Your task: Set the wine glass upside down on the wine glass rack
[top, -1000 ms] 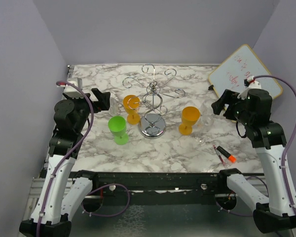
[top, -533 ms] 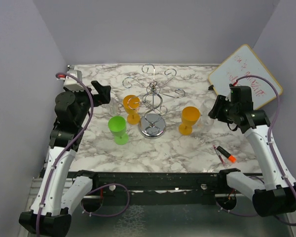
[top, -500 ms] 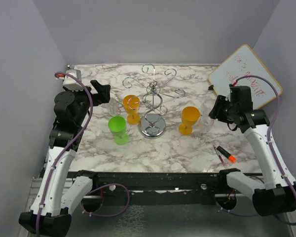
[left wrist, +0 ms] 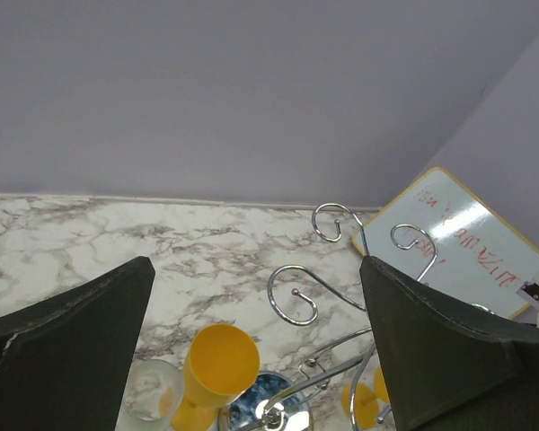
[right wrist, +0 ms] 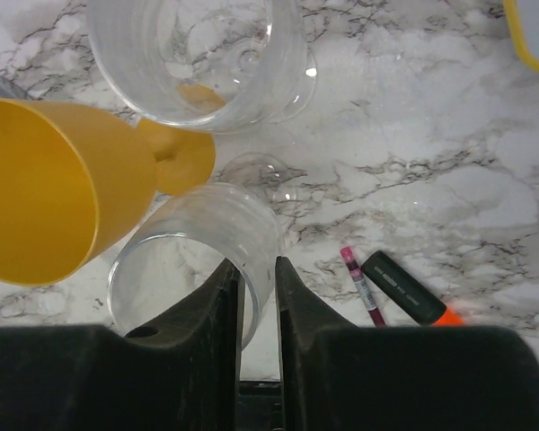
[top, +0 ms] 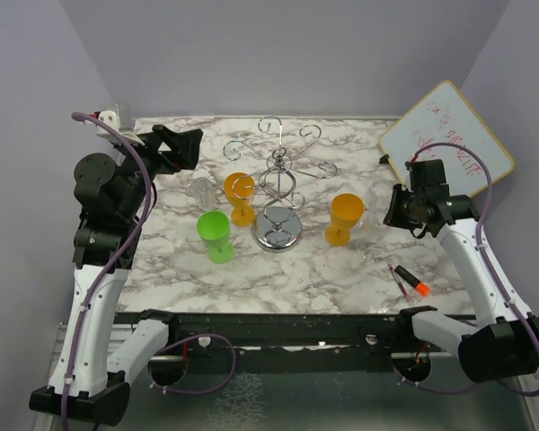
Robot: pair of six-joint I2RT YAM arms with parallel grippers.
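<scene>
The right hand (right wrist: 256,262) is closed on a clear wine glass (right wrist: 193,247): its two fingers (right wrist: 217,310) stand close together with the glass's wall, just below the rim, pinched between them. That glass is on the marble counter (top: 323,269), right of centre, just beside an orange glass (top: 346,214), with a second clear glass (right wrist: 198,54) near it on the far side. None of it is on the wine glass rack (top: 279,175), which stands at the middle of the counter on its round shiny base (top: 278,230), its curled hook arms bare. The left hand (top: 181,146) hangs raised above the counter's far left corner, its fingers spread wide and holding nothing, facing the rack. Another orange glass (top: 240,190) and a green glass (top: 214,232) stand left of the rack. A black marker with an orange cap (top: 415,285) lies near the right hand, and a whiteboard (top: 445,126) leans at the far right corner.
</scene>
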